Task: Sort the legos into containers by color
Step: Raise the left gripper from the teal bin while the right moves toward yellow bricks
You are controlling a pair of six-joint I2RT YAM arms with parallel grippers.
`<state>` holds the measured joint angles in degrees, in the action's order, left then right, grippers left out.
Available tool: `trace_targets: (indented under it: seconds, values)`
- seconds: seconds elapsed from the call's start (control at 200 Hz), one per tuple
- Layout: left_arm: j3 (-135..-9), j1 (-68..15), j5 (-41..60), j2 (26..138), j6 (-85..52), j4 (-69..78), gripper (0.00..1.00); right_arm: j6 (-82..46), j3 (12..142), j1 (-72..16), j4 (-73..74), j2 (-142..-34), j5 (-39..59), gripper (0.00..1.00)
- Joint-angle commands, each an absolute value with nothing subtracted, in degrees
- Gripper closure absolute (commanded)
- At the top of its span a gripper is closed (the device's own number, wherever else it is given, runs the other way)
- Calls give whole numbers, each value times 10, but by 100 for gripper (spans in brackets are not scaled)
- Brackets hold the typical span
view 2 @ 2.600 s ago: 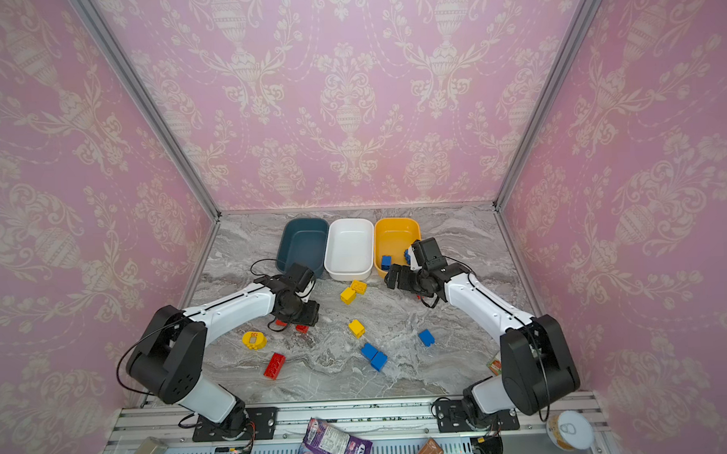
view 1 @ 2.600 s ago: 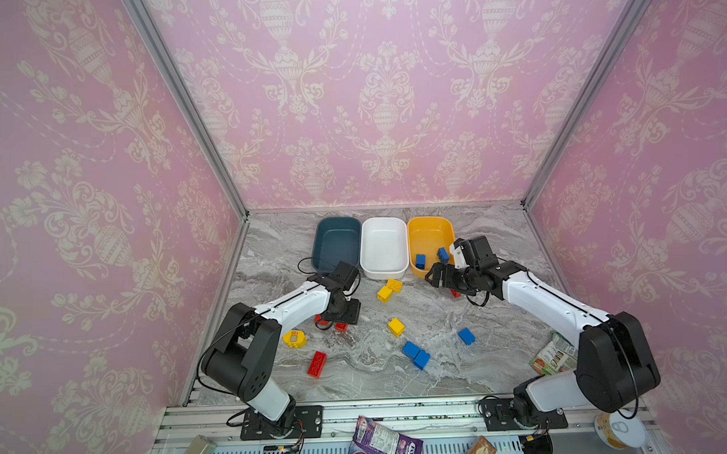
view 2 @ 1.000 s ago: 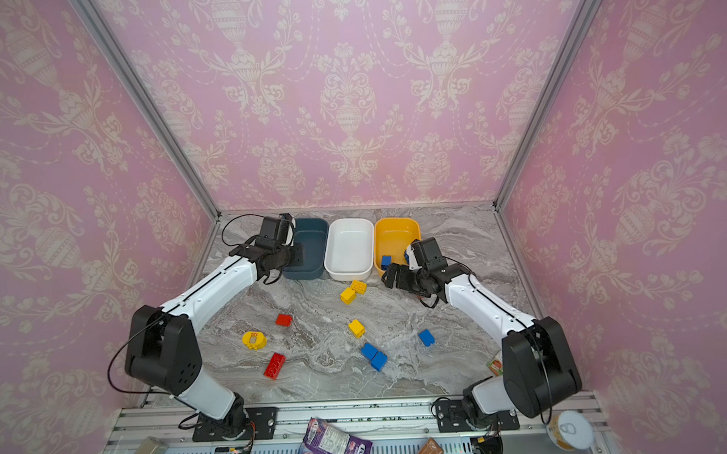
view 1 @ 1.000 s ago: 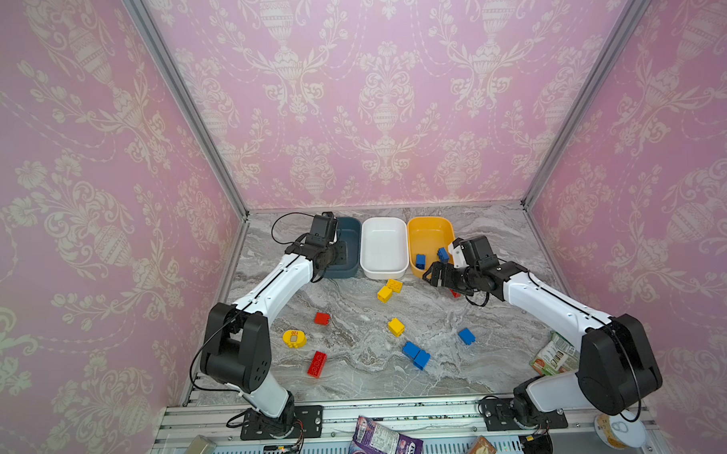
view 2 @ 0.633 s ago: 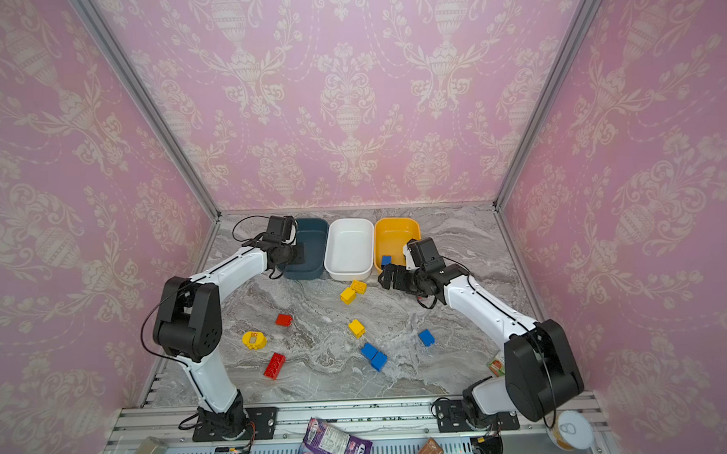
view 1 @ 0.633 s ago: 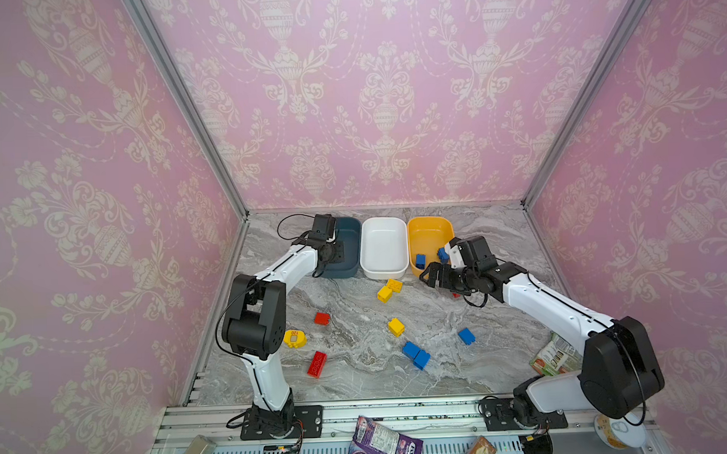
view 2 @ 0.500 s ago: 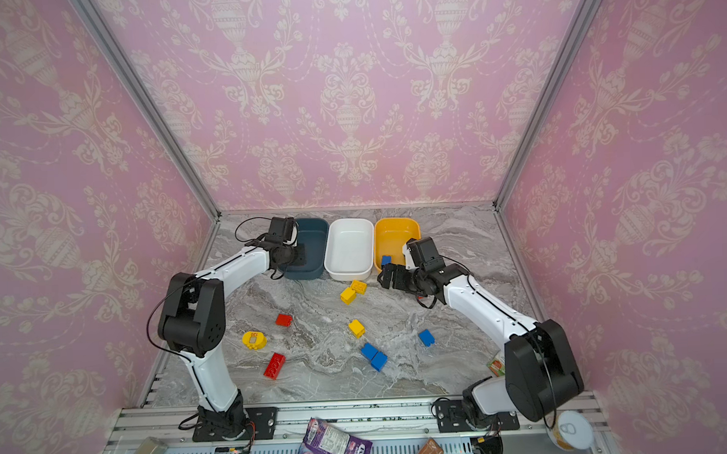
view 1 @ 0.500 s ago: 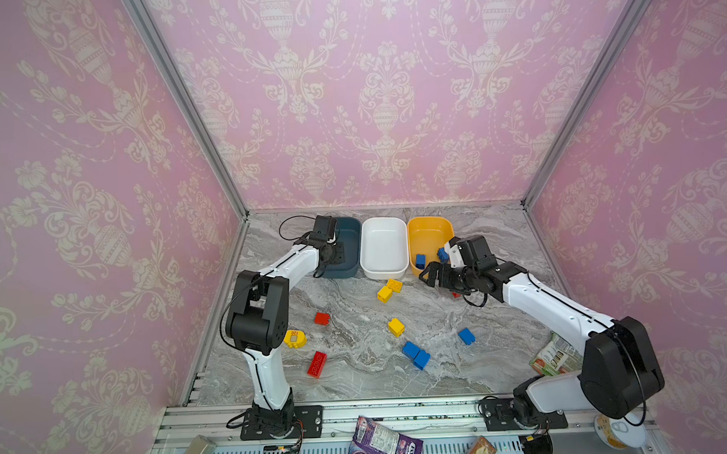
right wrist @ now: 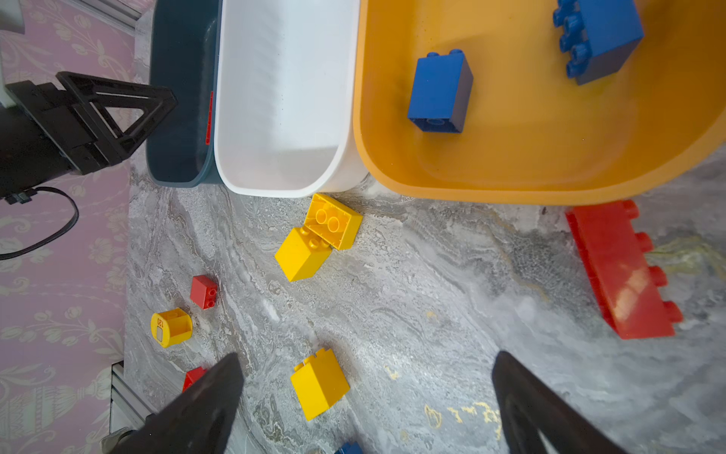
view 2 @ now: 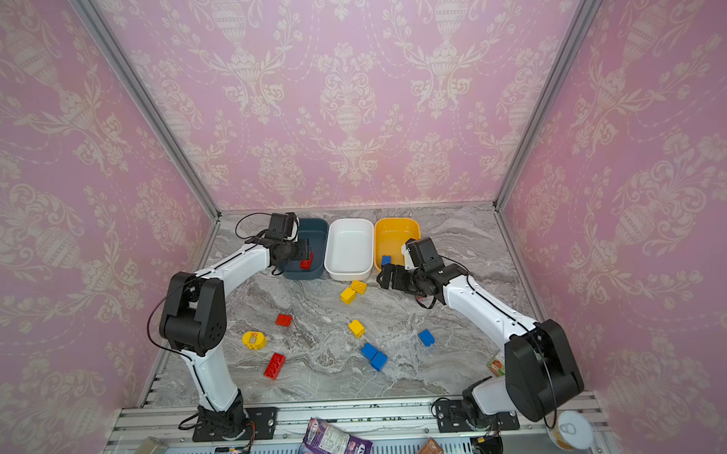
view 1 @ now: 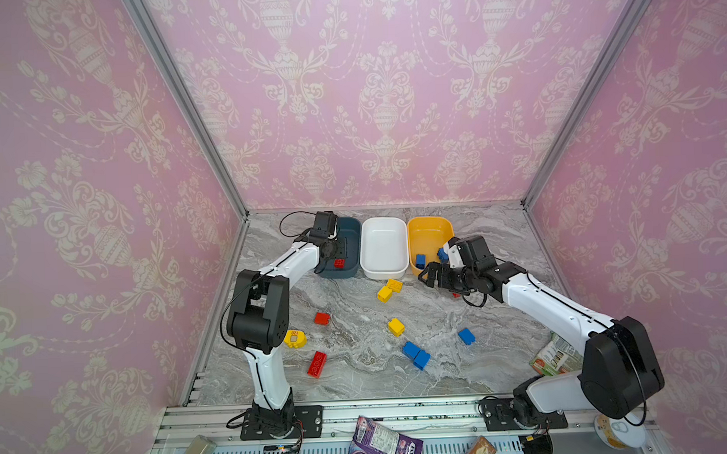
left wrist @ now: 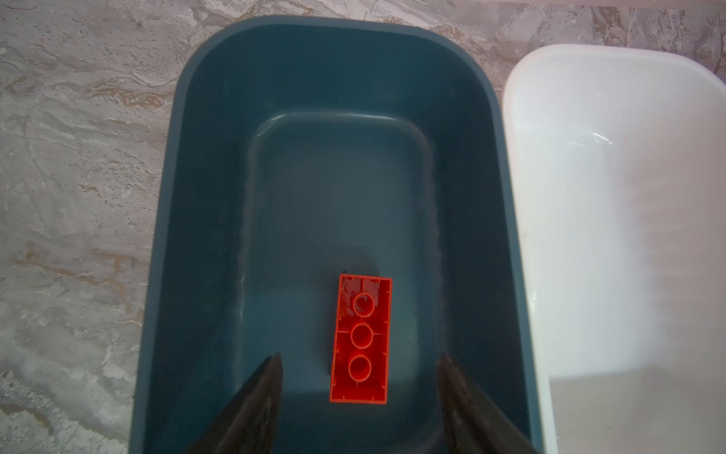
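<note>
pink wallpaper (view 1: 390,90) all round, grey marble table (view 1: 358,361). left claw (left wrist: 360,357) hangs released, jaws apart, the red brick (left wrist: 361,338) loose just beneath them inside the teal tub (left wrist: 188,157). right claw (right wrist: 366,355) gapes wide and empty, a yellow brick (right wrist: 320,383) on the table ahead of it. pulling out carelessly, the left claw might snag the tub's wall and shove it into the white tub (left wrist: 522,236).

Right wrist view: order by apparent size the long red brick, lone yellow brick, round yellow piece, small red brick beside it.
1. long red brick
2. lone yellow brick, near the camera
3. round yellow piece
4. small red brick
</note>
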<state>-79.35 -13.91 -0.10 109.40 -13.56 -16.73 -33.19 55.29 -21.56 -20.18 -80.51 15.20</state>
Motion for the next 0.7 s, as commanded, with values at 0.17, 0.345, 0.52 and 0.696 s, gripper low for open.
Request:
trace_targets:
  seconds: [0.17, 0.345, 0.52, 0.696]
  values:
    - [-789, -135, 18, 1073, -147, -163, 32, -339, 564, -222, -203, -798, 149, 0]
    - [-773, -135, 27, 1052, -154, -162, 31, -339, 565, -224, -201, -802, 149, 0]
    - [-747, -135, 34, 1028, -162, -156, 30, -337, 576, -236, -211, -812, 142, 0]
    - [-701, -135, 49, 980, -180, -132, 26, -331, 584, -253, -220, -824, 136, 0]
